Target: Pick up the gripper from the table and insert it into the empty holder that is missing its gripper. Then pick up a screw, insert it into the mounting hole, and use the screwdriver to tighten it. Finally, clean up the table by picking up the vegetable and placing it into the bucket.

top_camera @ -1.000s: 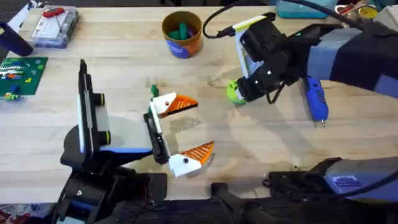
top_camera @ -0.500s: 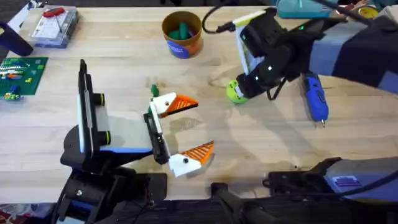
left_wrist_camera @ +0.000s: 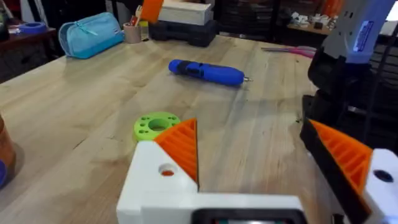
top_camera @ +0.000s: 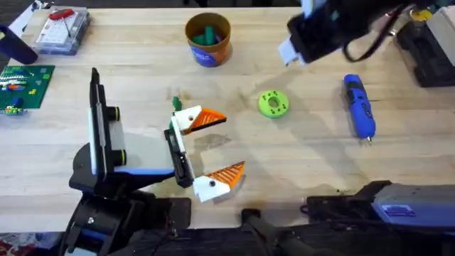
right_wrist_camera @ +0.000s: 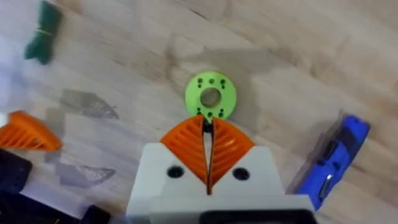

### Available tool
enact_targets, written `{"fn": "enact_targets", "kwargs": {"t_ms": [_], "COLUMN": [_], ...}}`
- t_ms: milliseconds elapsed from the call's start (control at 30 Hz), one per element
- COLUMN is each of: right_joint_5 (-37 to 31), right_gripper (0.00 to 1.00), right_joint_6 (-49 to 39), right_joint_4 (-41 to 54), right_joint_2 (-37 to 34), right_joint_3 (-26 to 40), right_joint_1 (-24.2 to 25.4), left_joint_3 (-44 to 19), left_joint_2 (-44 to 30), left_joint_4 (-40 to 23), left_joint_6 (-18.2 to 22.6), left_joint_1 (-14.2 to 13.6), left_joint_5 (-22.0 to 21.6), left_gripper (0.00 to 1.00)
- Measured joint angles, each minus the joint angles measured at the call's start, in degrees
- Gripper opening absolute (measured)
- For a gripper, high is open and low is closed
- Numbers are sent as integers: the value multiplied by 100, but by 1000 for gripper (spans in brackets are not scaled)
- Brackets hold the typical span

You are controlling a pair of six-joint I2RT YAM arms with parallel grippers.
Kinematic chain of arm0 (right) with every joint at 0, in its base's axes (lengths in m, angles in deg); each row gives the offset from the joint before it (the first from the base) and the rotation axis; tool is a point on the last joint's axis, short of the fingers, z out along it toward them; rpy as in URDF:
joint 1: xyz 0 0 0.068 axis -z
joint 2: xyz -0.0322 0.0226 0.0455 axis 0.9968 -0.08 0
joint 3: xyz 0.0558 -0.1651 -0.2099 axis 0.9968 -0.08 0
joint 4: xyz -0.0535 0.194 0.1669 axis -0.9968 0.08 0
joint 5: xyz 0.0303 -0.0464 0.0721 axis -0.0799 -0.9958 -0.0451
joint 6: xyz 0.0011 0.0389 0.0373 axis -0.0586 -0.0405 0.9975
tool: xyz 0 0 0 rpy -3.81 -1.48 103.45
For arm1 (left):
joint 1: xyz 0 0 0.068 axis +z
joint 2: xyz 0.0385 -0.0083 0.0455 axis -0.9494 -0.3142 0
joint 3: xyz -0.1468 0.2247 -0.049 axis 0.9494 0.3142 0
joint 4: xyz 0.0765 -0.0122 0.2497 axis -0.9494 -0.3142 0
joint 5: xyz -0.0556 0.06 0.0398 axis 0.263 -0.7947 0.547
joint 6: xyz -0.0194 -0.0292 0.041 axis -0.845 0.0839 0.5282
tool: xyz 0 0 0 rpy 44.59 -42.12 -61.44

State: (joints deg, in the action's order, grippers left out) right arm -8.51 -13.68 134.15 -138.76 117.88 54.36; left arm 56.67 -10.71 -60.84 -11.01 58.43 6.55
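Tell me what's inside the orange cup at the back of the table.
The orange cup holds a green piece standing against its inner wall. The wall covers its lower end and the cup's bottom, but a dark purplish thing also shows beside the green piece.

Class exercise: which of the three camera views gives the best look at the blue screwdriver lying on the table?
The overhead view: the screwdriver lies whole and unobstructed there, its metal tip toward the arms' bases. The left wrist view also shows it whole, but farther off and at a low angle. In the right wrist view the right gripper hides part of it.
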Motion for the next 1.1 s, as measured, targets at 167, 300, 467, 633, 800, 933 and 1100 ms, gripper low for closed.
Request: {"fn": "enact_targets", "kwargs": {"t_ms": [167,300,467,633,800,933,1100], "right_joint_5": [6,4,4,65,297,436,535], "right_gripper": [7,7,7,7,7,7,7], "right_joint_6": [-194,-273,-355,-500,-656,-822,-1083], "right_joint_4": [559,835,961,1054,1012,1009,1011], "right_joint_2": [7,-226,-825,-1414,-1753,-1803,-1803], "right_joint_3": [832,1404,2005,2521,2832,2844,2848], "right_joint_1": [-332,-521,-820,-1334,-1829,-2128,-2434], "left_joint_3": [0,0,0,0,0,0,0], "left_joint_2": [0,0,0,0,2,0,0], "left_joint_4": [0,0,0,0,0,0,0], "left_joint_6": [0,0,-2,0,0,0,0], "left_joint_1": [0,0,0,0,0,0,0], "left_joint_5": [0,0,0,-2,0,0,0], "left_gripper": [990,990,990,989,989,990,989]}}
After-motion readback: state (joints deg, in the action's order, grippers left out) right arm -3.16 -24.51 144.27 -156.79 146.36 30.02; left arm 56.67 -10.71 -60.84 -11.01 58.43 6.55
